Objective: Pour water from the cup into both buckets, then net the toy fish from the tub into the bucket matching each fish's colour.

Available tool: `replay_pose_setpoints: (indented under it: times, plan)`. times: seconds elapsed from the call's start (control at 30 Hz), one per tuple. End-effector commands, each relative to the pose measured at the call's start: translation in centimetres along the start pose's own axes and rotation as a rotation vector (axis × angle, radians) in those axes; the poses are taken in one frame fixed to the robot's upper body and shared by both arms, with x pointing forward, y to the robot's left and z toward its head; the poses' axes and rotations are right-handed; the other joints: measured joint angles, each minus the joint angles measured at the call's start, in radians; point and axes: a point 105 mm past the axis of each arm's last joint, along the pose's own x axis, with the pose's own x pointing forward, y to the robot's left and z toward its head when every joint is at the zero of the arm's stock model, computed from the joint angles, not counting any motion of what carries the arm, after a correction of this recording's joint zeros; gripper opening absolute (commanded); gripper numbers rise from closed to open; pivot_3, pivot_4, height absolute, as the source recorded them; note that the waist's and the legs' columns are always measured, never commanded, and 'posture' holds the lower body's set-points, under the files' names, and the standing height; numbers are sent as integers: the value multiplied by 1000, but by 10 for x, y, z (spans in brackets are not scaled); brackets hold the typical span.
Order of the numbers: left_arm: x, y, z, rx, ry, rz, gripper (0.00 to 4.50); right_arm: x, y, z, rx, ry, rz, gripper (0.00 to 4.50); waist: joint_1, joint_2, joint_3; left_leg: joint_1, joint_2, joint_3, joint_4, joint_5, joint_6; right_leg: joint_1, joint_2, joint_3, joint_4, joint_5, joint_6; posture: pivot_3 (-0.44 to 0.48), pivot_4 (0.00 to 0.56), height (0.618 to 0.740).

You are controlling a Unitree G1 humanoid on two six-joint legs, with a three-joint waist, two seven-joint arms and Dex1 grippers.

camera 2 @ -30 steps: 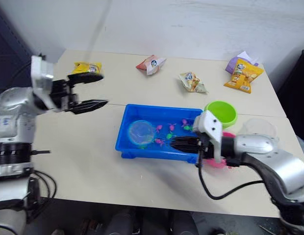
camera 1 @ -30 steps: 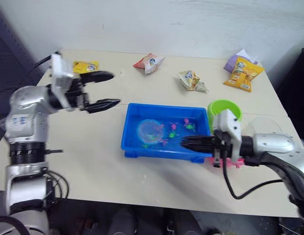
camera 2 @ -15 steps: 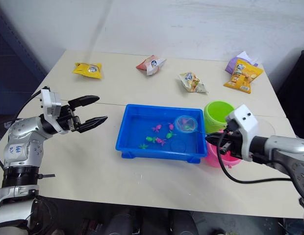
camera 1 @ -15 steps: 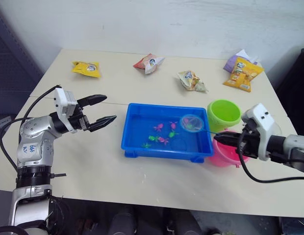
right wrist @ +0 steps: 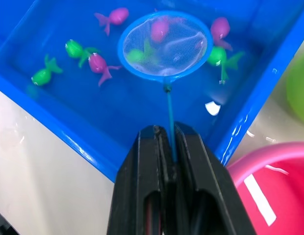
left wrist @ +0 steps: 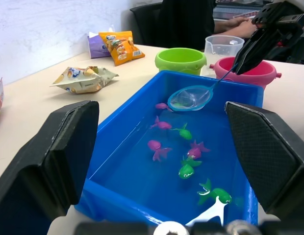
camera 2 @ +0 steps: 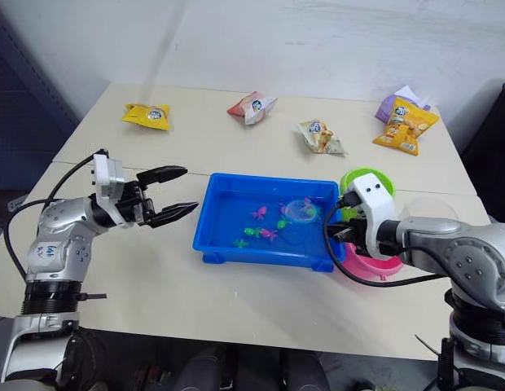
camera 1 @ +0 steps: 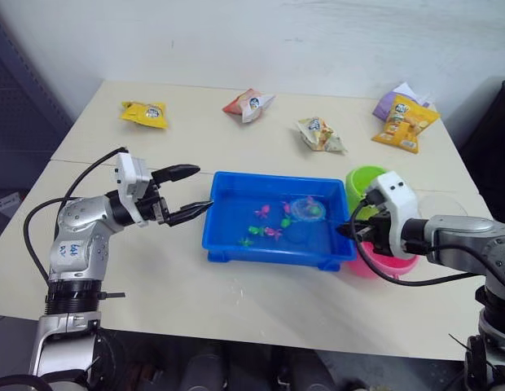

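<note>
Right gripper (right wrist: pixel 165 147): fingers pressed together on the thin handle of the net, above the tub's right end; it hangs just in front of the pink bucket.
Left gripper (camera 1: pixel 191 192): fingers spread wide with nothing between them; it hovers over the table just beside the tub's left end, pointing toward the tub.
Net (right wrist: pixel 164 47): blue hoop with clear mesh, held over the water in the far right part of the tub; a pink shape and a green shape show through the mesh, but whether they lie inside the net or under it cannot be told.
Tub (camera 1: pixel 228 244): bright blue tray, holding water, in the middle of the table between the two grippers.
Toy fish (left wrist: pixel 159 148): pink and green pieces scattered in the tub's water, most toward the middle and right.
Pink bucket (left wrist: pixel 253 72): on the table at the tub's right end, near corner, touching or almost touching the rim.
Green bucket (left wrist: pixel 180 60): just behind the pink one, beside the tub's far right corner.
Cup (left wrist: pixel 223 45): clear, standing to the right of the buckets.
Table (camera 1: pixel 236 147): pale top.
Snack bags: a yellow one (camera 1: pixel 144 113) far left, a red and white one (camera 1: pixel 248 104) far centre, a pale one (camera 1: pixel 319 134) right of it, an orange one (camera 1: pixel 405 123) and a purple one (camera 1: pixel 393 101) at the far right.
</note>
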Motion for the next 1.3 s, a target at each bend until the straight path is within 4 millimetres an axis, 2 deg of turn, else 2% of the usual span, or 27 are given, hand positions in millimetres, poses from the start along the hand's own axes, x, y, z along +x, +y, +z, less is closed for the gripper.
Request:
replay_pose_setpoints:
  times: [0.03,0.4,0.73,0.97,1.17,1.3]
  plan:
    - [5,-6,8,29,-27,-25,4411,0,2,7,4,-29,-9,0,0,0,0,0,0,0,0,0,0,0,0,0,0,0,0,0,150,738]
    - [11,-8,7,34,-33,-36,4411,4,-8,7,68,-23,-62,0,-9,0,0,0,0,0,0,0,0,0,0,0,0,0,0,0,150,738]
    - [9,-9,7,39,-30,-39,4411,5,-3,-17,139,84,-10,0,-10,0,0,-1,0,0,0,0,1,0,0,0,0,0,0,0,150,738]
    - [6,-10,4,34,-25,-30,4411,-3,4,-12,154,70,27,0,-12,0,0,-1,0,0,0,0,1,0,0,0,-1,0,0,0,150,738]
    - [6,-11,3,27,-24,-30,4411,-8,22,1,153,54,98,0,-12,0,0,-1,0,0,0,-1,4,0,0,0,-2,0,0,0,150,738]
    - [8,-11,4,21,-28,-30,4411,-2,18,4,173,53,52,0,-11,0,0,-1,0,0,0,-2,6,0,0,0,-2,0,0,0,150,738]
